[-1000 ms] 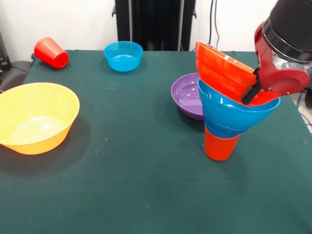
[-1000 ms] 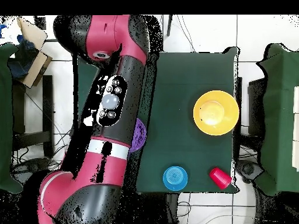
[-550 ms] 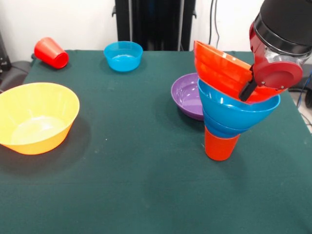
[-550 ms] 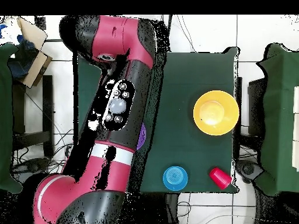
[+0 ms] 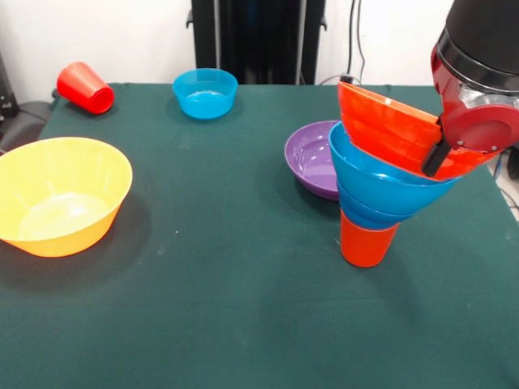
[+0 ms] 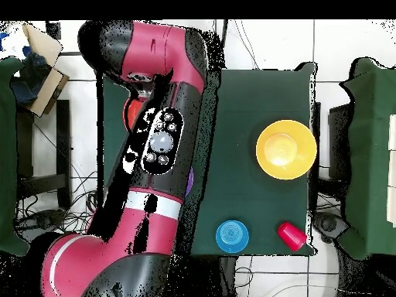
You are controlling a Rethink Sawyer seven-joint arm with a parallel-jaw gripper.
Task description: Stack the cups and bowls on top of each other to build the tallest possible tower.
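Seating the orange-red bowl [image 5: 389, 130] calls for levelling it — it sits tilted atop the tower [image 5: 379, 198], right of the purple bowl [image 5: 315, 160] on the tabletop [image 5: 203, 284]. The pincer [image 5: 436, 158] appears clamped on its rim; release only once level and centred.

A lab: green-clothed table [image 5: 203, 308], tiled floor [image 6: 271, 46], loose cables [image 6: 77, 193].

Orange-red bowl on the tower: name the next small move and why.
Probably level it before letting go. The glossy orange-red plastic bowl sits tilted on the stack of blue bowls over the upright orange cup, its left rim raised, with the tool at its right rim. Released so, it may slide off.
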